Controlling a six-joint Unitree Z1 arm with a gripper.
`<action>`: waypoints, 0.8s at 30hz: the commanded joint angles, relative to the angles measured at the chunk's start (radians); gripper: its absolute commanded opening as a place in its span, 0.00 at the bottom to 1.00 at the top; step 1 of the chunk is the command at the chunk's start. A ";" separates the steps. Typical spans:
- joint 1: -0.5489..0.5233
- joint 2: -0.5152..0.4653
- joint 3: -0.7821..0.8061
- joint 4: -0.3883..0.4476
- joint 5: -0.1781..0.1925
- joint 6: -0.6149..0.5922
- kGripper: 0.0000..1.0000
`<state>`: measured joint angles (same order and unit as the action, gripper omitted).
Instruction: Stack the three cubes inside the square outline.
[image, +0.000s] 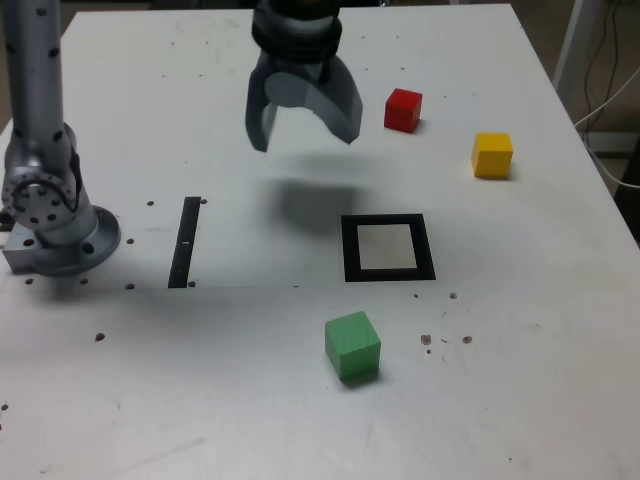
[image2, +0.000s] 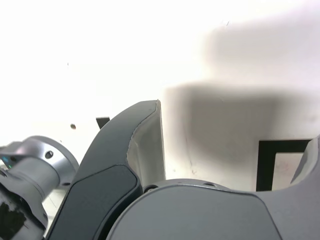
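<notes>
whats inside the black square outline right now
Only bare white surface shows inside the outline; no cube lies there. The wrist view cannot confirm all of it, since the end effector covers part.

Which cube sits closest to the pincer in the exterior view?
The red cube, beyond the square outline; the yellow and green cubes both appear farther from the open pincer.

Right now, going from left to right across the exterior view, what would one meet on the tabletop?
Arm base, black strip, open gripper, red cube, yellow cube.
</notes>
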<state>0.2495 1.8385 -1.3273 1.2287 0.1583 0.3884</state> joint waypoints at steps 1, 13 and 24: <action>0.026 0.025 -0.034 0.006 0.006 0.034 1.00; 0.124 0.154 -0.235 0.030 0.020 0.191 1.00; 0.194 0.271 -0.430 0.076 0.028 0.327 1.00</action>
<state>0.4345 2.0889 -1.7321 1.2993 0.1845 0.6999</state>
